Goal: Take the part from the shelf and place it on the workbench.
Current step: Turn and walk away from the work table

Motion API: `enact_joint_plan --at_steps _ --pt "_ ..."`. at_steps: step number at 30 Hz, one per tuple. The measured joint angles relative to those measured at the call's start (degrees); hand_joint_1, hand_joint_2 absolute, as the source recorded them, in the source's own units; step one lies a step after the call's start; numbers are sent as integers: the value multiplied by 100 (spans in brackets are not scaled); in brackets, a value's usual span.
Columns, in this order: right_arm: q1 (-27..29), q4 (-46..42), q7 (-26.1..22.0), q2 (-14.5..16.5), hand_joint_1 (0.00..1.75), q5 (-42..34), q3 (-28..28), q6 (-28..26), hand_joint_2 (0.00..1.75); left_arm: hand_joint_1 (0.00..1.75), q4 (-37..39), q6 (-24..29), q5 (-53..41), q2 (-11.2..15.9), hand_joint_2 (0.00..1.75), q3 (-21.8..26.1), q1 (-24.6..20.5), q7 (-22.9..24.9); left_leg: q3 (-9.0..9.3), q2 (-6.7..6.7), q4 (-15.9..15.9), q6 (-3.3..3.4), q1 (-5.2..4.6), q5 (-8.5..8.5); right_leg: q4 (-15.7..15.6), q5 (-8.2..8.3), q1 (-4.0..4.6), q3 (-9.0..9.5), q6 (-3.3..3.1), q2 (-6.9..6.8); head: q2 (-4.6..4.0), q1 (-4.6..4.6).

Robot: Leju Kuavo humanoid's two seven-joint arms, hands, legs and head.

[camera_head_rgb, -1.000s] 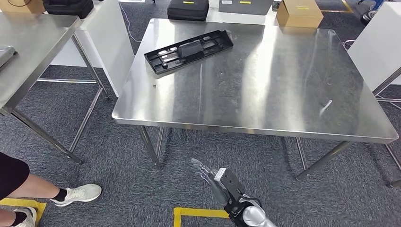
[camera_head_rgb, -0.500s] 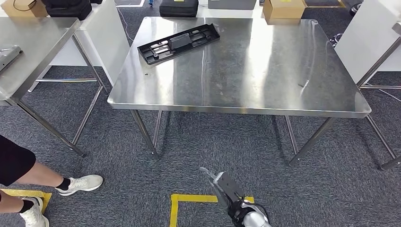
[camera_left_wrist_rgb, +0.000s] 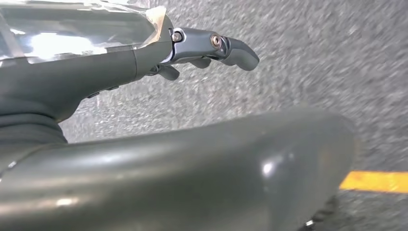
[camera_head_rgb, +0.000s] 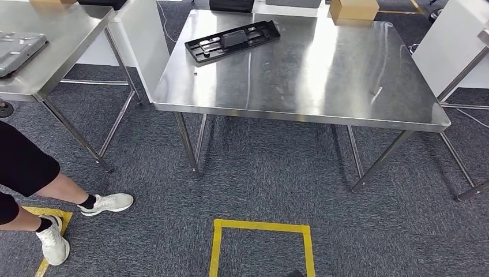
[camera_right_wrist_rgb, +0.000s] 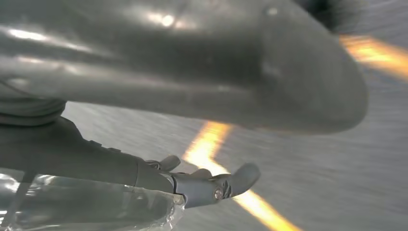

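Part: a long black plastic part (camera_head_rgb: 233,41) is seen lying flat on the steel desk (camera_head_rgb: 323,81), near its far left corner. A grey block sits on the middle of the part. Nothing is touching the part.

Desk: the top is shiny and silver, and it is held up by thin metal legs. A very small dark bit (camera_head_rgb: 195,73) lies on the desk just in front of the part.

Left hand: the left hand (camera_left_wrist_rgb: 192,53) is seen from the left wrist camera, over grey carpet (camera_head_rgb: 265,184). Its fingers (camera_left_wrist_rgb: 235,48) are a little bent and apart. Nothing is held in it.

Right hand: the right hand (camera_right_wrist_rgb: 202,185) is seen from the right wrist camera, over the carpet and a blurred yellow line. Its fingers (camera_right_wrist_rgb: 243,178) are a little bent and apart. Nothing is held in it.

Floor: a square is marked in yellow tape (camera_head_rgb: 262,227) on the carpet, in front of the desk.

Second desk: another steel desk (camera_head_rgb: 63,40) stands to the left, with a flat grey thing (camera_head_rgb: 17,49) on it.

Person: a person's legs are seen at the left, in white shoes (camera_head_rgb: 106,203) and black socks.

Behind the desk: a cardboard box (camera_head_rgb: 353,10) and a black case (camera_head_rgb: 232,4) are seen past the far edge.
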Motion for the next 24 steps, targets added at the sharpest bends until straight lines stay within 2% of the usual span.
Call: enact_joint_plan --at_steps 1,2,3,4,5,6,7,8,9,10,11,12,13,15,16,17,18,19,20,21,22,23,24 --pt "78 104 94 -20 0 -87 -66 20 0 0 1 -27 0 3 0 0 1 7 -102 7 5 -6 -1 84 328 -107 -2 -19 42 2 0 7" --pt "152 192 154 -36 0 -167 -132 40 0 0 2 -48 0 5 0 0 3 12 -207 18 11 -18 1 170 531 -81 -7 26 117 3 0 16" --pt "218 261 186 -51 0 -237 -197 50 0 0 3 -61 0 7 0 0 3 18 -315 30 17 -35 6 258 550 54 -15 165 208 4 0 25" --pt "266 312 199 -61 0 -294 -258 52 0 0 4 -73 0 8 0 0 4 25 -415 43 22 -58 11 342 358 209 -26 405 281 5 0 33" --pt "295 350 199 -65 0 -335 -312 48 0 0 4 -82 0 12 0 0 -1 31 -499 54 29 -87 13 423 -33 284 -38 749 311 7 0 35" --pt "307 375 196 -63 0 -367 -363 42 0 0 3 -97 0 18 0 0 -7 38 -561 60 36 -121 4 495 -586 240 -29 1170 290 10 0 37" --pt "306 395 195 -60 0 -386 -403 36 0 0 3 -112 0 25 0 0 -13 44 -587 71 34 -155 -6 563 -1073 126 -16 1504 229 16 0 29" --pt "302 413 195 -48 0 -397 -431 32 0 0 3 -125 0 33 0 0 -23 47 -593 82 22 -190 -17 635 -1430 11 3 1730 160 22 0 21" --pt "300 429 195 -35 0 -403 -449 30 0 0 4 -136 0 40 0 0 -31 50 -595 90 1 -223 -23 708 -1612 -48 27 1818 94 25 0 11" --pt "307 454 198 -18 0 -399 -458 28 0 0 5 -142 0 48 0 0 -34 55 -604 95 -16 -255 -13 764 -1610 -20 7 1763 29 23 0 -10" --pt "316 477 201 8 0 -390 -462 27 0 0 7 -147 0 59 0 0 -37 61 -632 85 6 -285 1 722 -1589 36 -10 1702 -26 8 0 -28" --pt "330 499 207 27 0 -377 -467 27 0 0 8 -155 0 67 0 0 -34 72 -680 69 116 -311 14 535 -1573 103 -29 1628 -95 -8 0 -43" --pt "343 520 214 43 0 -364 -476 27 0 0 10 -162 0 73 0 0 -27 82 -746 49 352 -333 26 216 -1569 182 -46 1541 -156 -26 0 -64" --pt "356 544 223 54 0 -339 -499 27 0 0 13 -170 0 77 0 0 -23 96 -884 18 1106 -366 31 -488 -1559 346 -22 1348 -229 -49 0 -85" --pt "359 553 223 57 0 -322 -509 30 0 0 13 -171 0 78 0 0 -25 97 -921 7 1486 -376 31 -655 -1551 421 -9 1239 -238 -55 0 -95" --pt "360 560 223 62 0 -295 -514 34 0 0 13 -174 1 79 0 0 -28 98 -905 2 1748 -380 32 -630 -1535 491 0 1138 -236 -59 0 -98" --pt "361 568 224 68 0 -261 -516 43 0 0 13 -180 3 80 0 0 -29 97 -823 -2 1860 -380 32 -464 -1506 553 5 1029 -226 -62 0 -102" --pt "362 574 226 75 0 -223 -515 55 44 0 13 -191 6 81 0 0 -29 95 -650 -3 1779 -374 36 -252 -1466 605 6 922 -208 -61 0 -105" --pt "362 578 229 84 0 -182 -512 66 87 0 13 -207 10 83 0 0 -29 89 -386 3 1518 -366 42 -114 -1411 656 7 827 -185 -62 0 -109" --pt "361 582 235 92 0 -143 -507 74 131 0 13 -220 14 85 0 1 -30 78 -44 22 1097 -355 43 -112 -1344 691 19 737 -162 -64 0 -109" --pt "361 584 240 101 0 -107 -500 70 175 0 12 -230 16 88 0 1 -36 63 270 46 647 -333 38 -236 -1283 721 33 672 -132 -72 0 -108" --pt "359 586 244 108 0 -74 -493 55 175 0 11 -236 17 91 0 1 -47 46 501 63 273 -308 28 -401 -1234 749 46 623 -98 -88 0 -110" --pt "357 588 247 113 0 -44 -485 36 175 0 11 -237 16 93 0 0 -56 26 618 65 34 -275 12 -520 -1206 780 55 586 -57 -111 0 -109"
